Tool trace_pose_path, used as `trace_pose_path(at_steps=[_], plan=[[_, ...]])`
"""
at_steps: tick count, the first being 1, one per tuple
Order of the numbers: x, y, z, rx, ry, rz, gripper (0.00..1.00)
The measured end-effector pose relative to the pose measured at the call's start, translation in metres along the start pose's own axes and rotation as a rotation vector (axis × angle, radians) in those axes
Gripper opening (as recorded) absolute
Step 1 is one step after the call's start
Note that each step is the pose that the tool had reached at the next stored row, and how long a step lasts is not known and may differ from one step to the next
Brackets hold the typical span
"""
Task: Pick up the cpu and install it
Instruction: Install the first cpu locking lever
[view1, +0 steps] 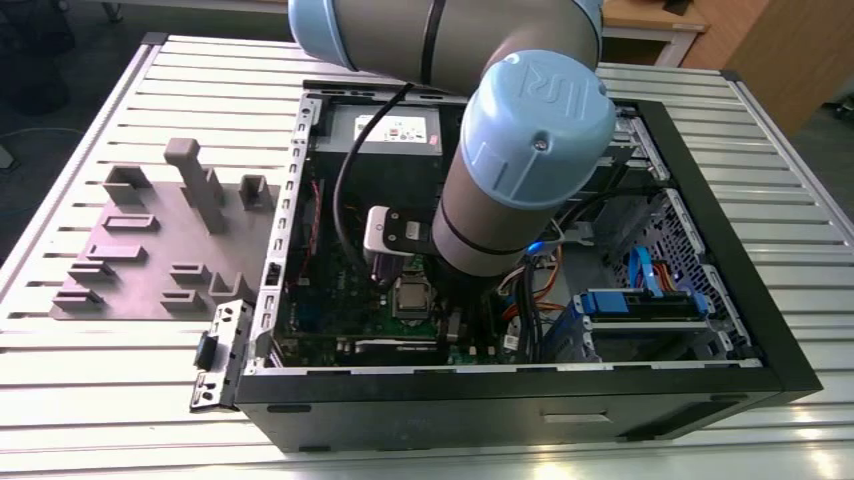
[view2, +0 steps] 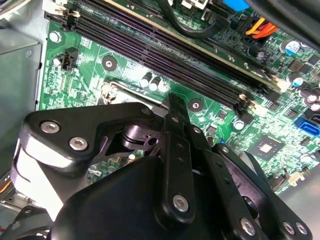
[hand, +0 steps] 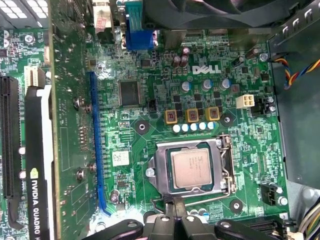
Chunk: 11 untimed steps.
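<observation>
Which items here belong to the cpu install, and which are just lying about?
Job:
- cpu, lying in the socket frame on the motherboard
- gripper, close beside the socket

Lying about:
- grey fixture tray on the table, at the exterior view's left
- graphics card
- blue drive bay
</observation>
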<state>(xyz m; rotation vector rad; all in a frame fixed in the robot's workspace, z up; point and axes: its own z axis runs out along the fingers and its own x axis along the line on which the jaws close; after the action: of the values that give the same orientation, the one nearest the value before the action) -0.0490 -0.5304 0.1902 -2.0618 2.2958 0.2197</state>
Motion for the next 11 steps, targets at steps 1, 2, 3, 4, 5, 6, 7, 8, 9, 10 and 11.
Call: trace_pose_path(at_steps=[1, 2, 3, 4, 5, 6, 7, 8, 9, 10, 11], plan=[[0.0000, 0.0000, 0.0001, 0.0001, 0.0001, 0.000, 0.10], [0.0000, 0.0000, 0.0003, 0.0002, 0.0000, 0.000, 0.10], [0.0000, 0.0000, 0.0006, 0.0003, -0.0002, 0.000, 0.10], [0.0000, 0.0000, 0.0007, 0.0003, -0.0001, 0.000, 0.10], [0.0000, -0.0001, 0.0008, 0.0003, 0.0000, 0.000, 0.10], [0.0000, -0.0001, 0.0009, 0.0003, 0.0001, -0.001, 0.10], [-0.0001, -0.0001, 0.0010, 0.0003, 0.0000, -0.001, 0.10], [-0.0002, -0.0001, 0.0011, 0.0003, -0.0001, -0.001, 0.10], [-0.0003, -0.0002, 0.0012, 0.0003, -0.0002, -0.001, 0.10], [-0.0004, -0.0003, 0.0014, 0.0003, -0.0003, -0.001, 0.10], [-0.0006, -0.0004, 0.0015, 0.0003, -0.0004, -0.001, 0.10]])
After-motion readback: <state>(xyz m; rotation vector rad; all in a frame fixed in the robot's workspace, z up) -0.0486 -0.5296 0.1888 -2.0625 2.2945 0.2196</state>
